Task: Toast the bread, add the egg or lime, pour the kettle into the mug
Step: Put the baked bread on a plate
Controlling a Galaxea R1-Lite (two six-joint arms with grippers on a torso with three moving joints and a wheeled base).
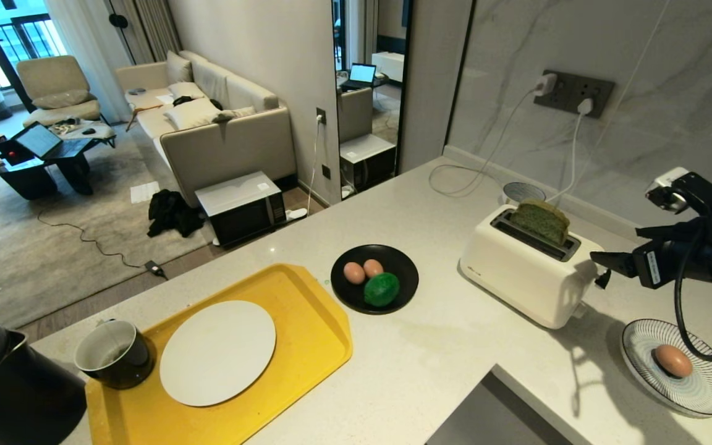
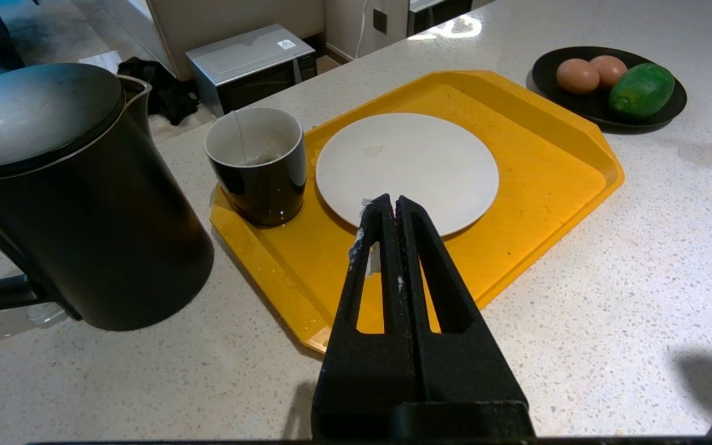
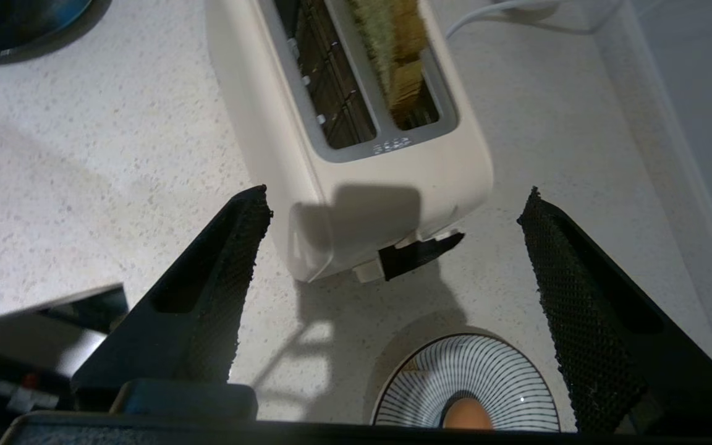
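From the head camera, the white toaster is sitting on the counter, and everything else can be placed from it. The bread is standing up in the toaster's back slot, with its top half sticking out. The right gripper is hanging in the air just beside the toaster's near end, with its tips pointing at that end. A black plate is lying to the left of the toaster, holding two eggs and the lime. A striped plate with one more egg is lying close to the toaster, under the right arm. Farther left of the toaster, the yellow tray is carrying a white plate and the mug, and the kettle is standing just past the tray.

From the left wrist camera, the left gripper is closed on nothing, and it is hanging over the tray's near edge, far from the toaster.

From the right wrist camera, the right gripper's two fingers are spread wide with nothing between them. The toaster is lying long-ways straight ahead of them, and its black lever is sticking out of the near end, in line with the gap. The lever is looking like it is still up, since the bread is sitting high. The right arm is much nearer, so pushing the lever down is probably its job, and the lever is lying just ahead of its tips.
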